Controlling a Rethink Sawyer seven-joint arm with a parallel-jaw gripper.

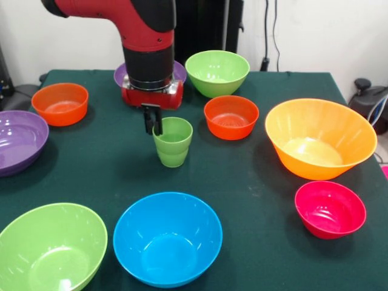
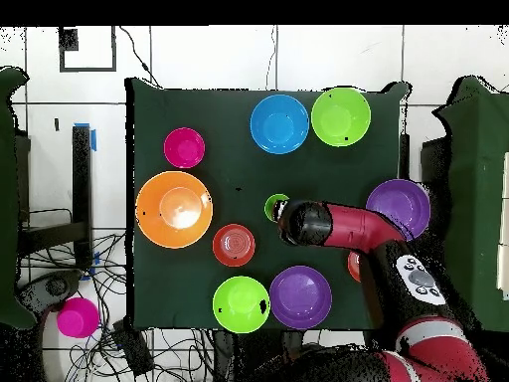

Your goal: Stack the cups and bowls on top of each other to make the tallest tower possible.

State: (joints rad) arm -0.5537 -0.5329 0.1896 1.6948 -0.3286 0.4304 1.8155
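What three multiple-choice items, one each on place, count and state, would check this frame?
1. The hand is at the rim of:
A the cup
B the blue bowl
C the pink-red bowl

2. Purple bowls in the overhead view:
A one
B two
C three

3. The cup is:
A tipped over
B nested in a bowl
C upright on the table

Key:
1 A, the fingers meet the cup's rim.
2 B, one beside the arm, one near the table's edge.
3 C, its mouth faces up on the cloth.

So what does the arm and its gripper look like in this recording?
The arm is a thick glossy red tube with black joint sections. Its wrist ends in a black cylinder above a red ring with a silver band. The gripper below is small and black. From overhead, a grey panel with dark buttons shows.
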